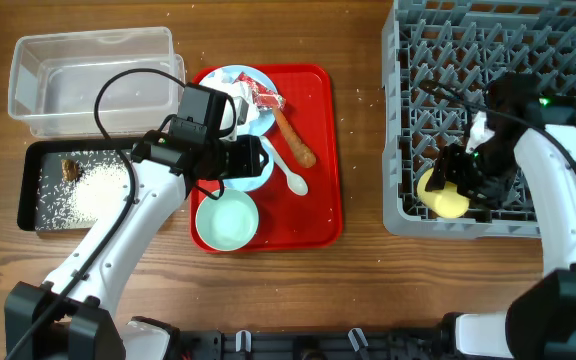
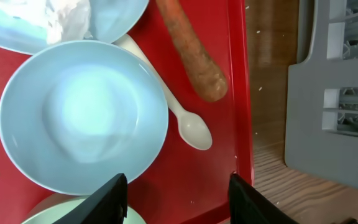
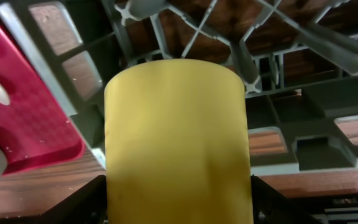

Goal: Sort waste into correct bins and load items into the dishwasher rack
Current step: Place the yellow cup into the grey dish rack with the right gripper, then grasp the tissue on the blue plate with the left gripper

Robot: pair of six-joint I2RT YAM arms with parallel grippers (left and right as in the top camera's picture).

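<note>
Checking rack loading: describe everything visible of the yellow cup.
The yellow cup is small, plain and matte, plastic-looking, with a smooth rounded wall. The right claw grips its sides. It hangs tilted over the front left corner of the grey dishwasher rack; whether it touches the rack cannot be told.

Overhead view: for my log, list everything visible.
clear tub: 1, clear, left
black tray: 1, black, beside tub
rice: many, white, black tray
lump: 1, brown, black tray
red tray: 1, red, centre
plate: 1, light blue, red tray
napkin: 1, white, on plate
wrapper: 1, red, on plate
carrot: 1, orange-brown, red tray
spoon: 1, white, red tray
blue bowl: 1, light blue, red tray
green bowl: 1, pale green, red tray
rack: 1, grey, right
cup: 1, yellow, rack corner
left gripper: 1, black, open over red tray
right gripper: 1, black, shut on cup
</note>
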